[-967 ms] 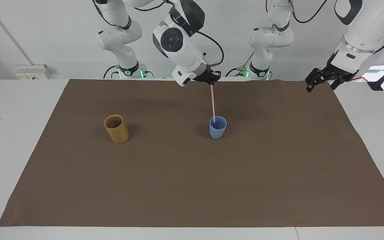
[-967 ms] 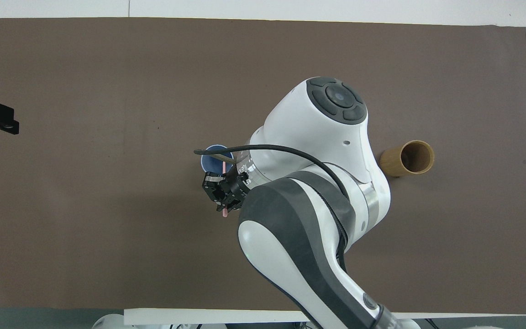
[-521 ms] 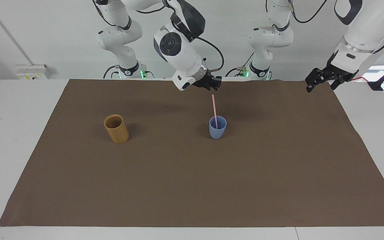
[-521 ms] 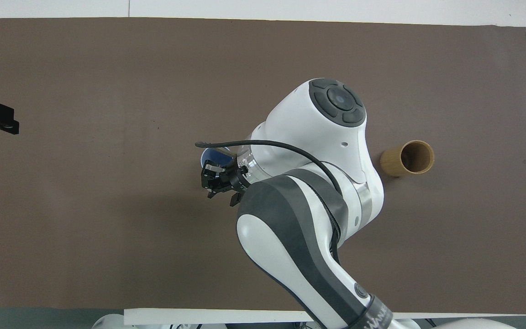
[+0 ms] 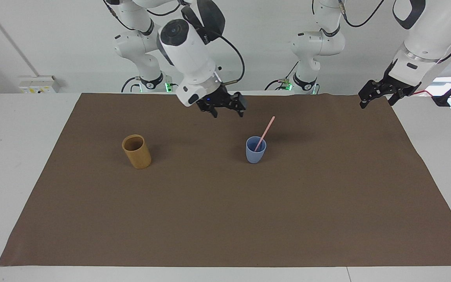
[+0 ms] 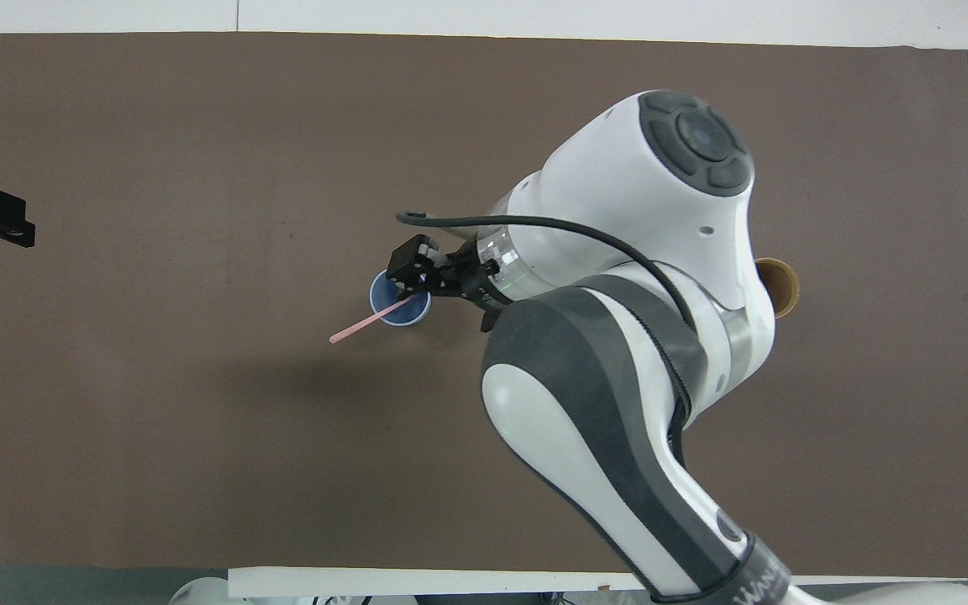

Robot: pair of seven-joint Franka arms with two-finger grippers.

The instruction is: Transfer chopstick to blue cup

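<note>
The counter (image 5: 225,219) under its brown mat spreads wide below me, and my right arm reaches out over its middle from my own edge. My right pincer (image 5: 227,111) hangs in the air with its two fingers spread well apart and nothing between them, touching nothing; seen from above, my right pincer (image 6: 418,281) overlaps the rim of the blue cup, but from across the counter it is plainly raised and clear of it. My left pincer (image 5: 378,94) waits above the corner of the counter at my left arm's end, on my own edge; its fingers are spread wide apart. The tan cup (image 5: 136,151) stands upright toward my right arm's end. The blue cup (image 5: 255,152) stands upright near the middle of the counter, below my right pincer and a little toward my left arm's end from it. The chopstick (image 5: 264,134) stands in that cup, lower end inside, leaning on the rim; its long axis tilts, with the free upper end pointing toward my left arm's end and slightly toward my own edge, away from my right pincer.
</note>
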